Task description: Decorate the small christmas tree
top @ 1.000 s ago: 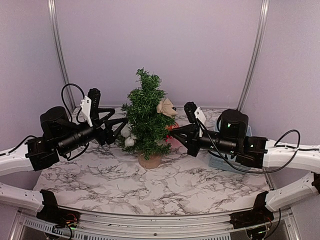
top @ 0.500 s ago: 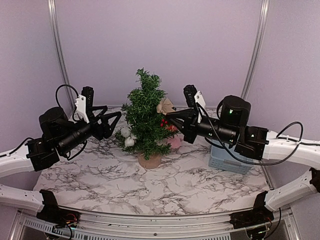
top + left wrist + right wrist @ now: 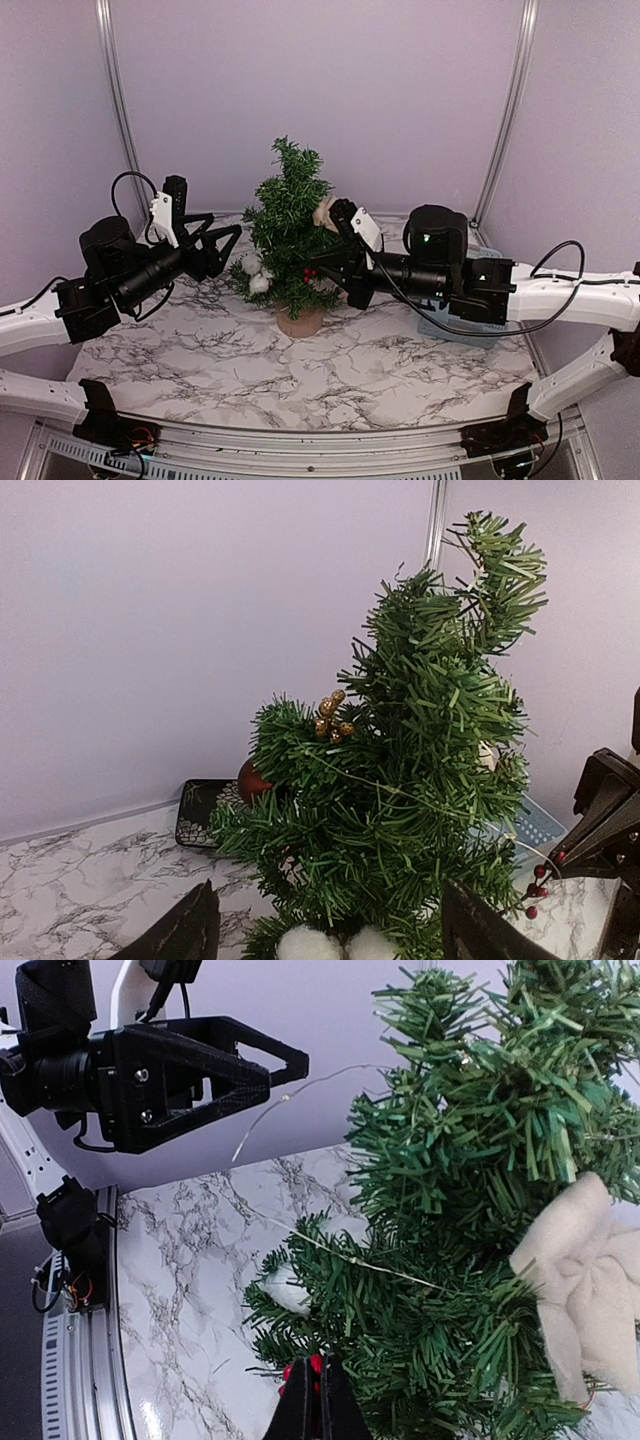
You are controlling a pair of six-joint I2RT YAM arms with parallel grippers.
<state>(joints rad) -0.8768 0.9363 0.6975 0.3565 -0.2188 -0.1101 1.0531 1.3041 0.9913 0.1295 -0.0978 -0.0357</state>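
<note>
The small christmas tree [image 3: 290, 230] stands mid-table on its tan base [image 3: 300, 322]. It carries a beige bow [image 3: 325, 212], white pompoms [image 3: 257, 283], gold berries [image 3: 332, 712] and a thin light wire [image 3: 345, 1257]. My right gripper [image 3: 322, 272] is shut on a red berry sprig [image 3: 310, 273], pressed against the tree's lower right branches. In the right wrist view the shut fingertips [image 3: 318, 1385] pinch the berries [image 3: 303, 1366] at the needles. My left gripper [image 3: 228, 243] hovers open just left of the tree, holding nothing. Its fingers [image 3: 185, 932] frame the tree [image 3: 400, 780].
A pale blue basket [image 3: 445, 327] sits behind my right arm at the right. Behind the tree lies a black patterned tray [image 3: 205, 810], with a dark red ball [image 3: 252, 780] in front of it at the tree's edge. Bare marble tabletop [image 3: 330, 380] lies in front of the tree.
My right gripper has swung left and into the tree's lower right side, carrying the berry sprig. My left gripper drew back a little from the tree, then held still.
</note>
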